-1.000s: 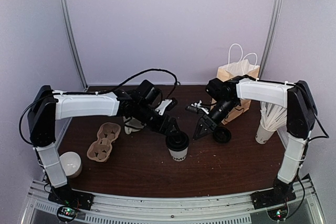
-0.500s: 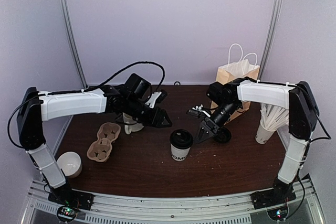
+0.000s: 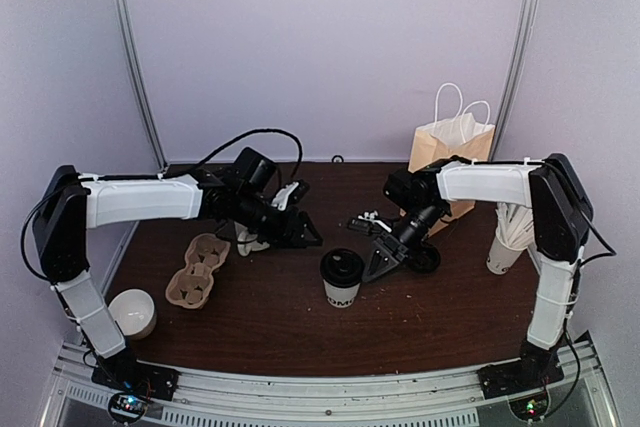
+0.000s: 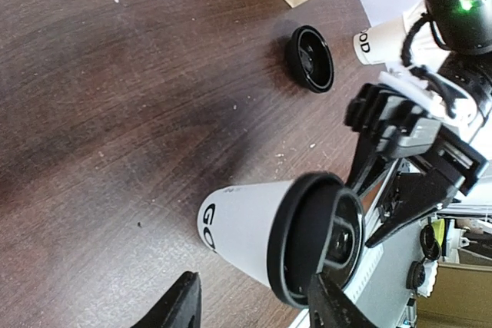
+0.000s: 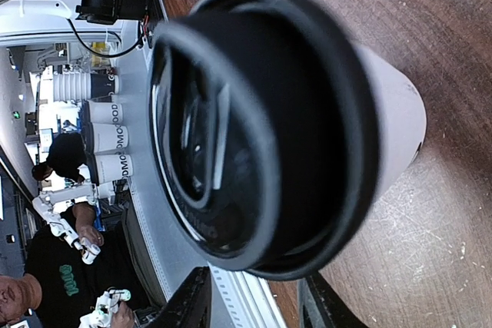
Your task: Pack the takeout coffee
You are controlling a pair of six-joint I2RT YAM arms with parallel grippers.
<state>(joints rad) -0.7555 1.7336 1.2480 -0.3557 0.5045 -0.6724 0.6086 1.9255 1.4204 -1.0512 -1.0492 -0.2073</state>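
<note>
- A dark wooden table was seen filling the lower half of the top view.
- A brown paper bag with white handles was stood upright at the upper right.
- A white cup of straws was placed at the right edge.
- A cardboard cup carrier was laid at centre left.
- A cream mug was set at the lower left.
- A loose black lid was left lying right of centre.

Top camera: high up, far back, looks down on whole surface. Left wrist camera: low, near, takeout coffee in lower middle of frame. Right wrist camera: very near, takeout coffee fills frame. All three share takeout coffee.
</note>
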